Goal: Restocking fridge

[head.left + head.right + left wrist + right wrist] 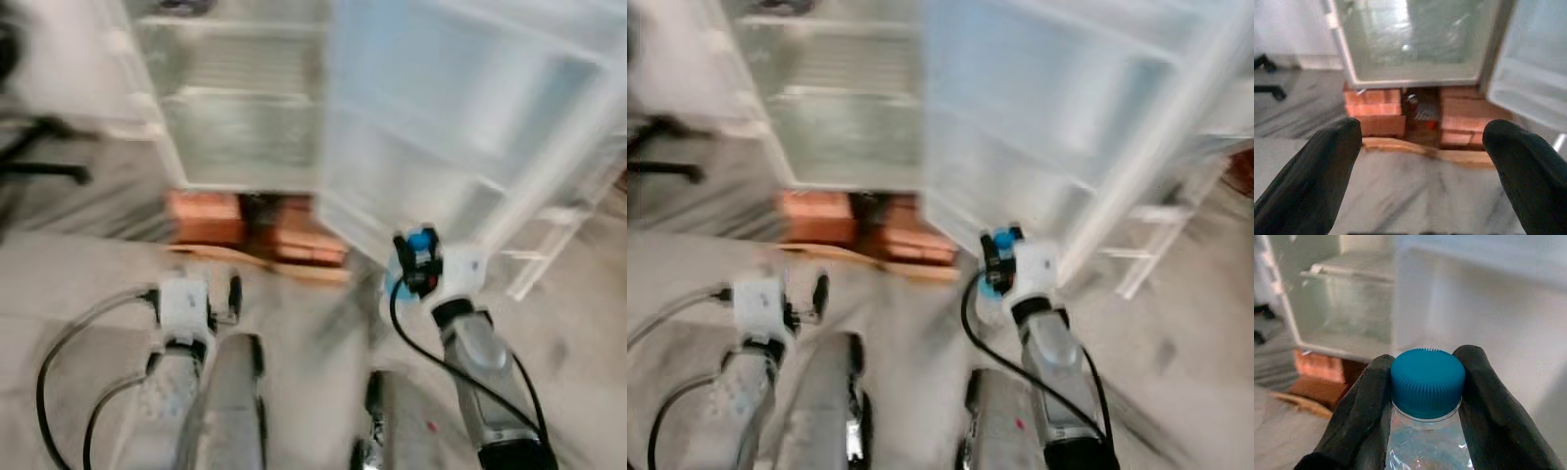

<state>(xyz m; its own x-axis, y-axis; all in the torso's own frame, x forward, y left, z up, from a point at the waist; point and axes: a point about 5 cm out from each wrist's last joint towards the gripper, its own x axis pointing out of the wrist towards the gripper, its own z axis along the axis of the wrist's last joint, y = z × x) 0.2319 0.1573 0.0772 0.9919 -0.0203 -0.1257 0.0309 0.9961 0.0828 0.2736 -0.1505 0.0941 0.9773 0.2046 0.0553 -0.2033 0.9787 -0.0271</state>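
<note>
While the right gripper pinches a blue-capped bottle, we're approaching the open fridge; left gripper spread empty. Next: reach a shelf.

I see a pale marbled floor with grey veins under soft, even light. Stacked red bricks rest on a wooden board. Dark legs, perhaps of a chair, stand at the left before a white wall, though blur hides details.
</note>
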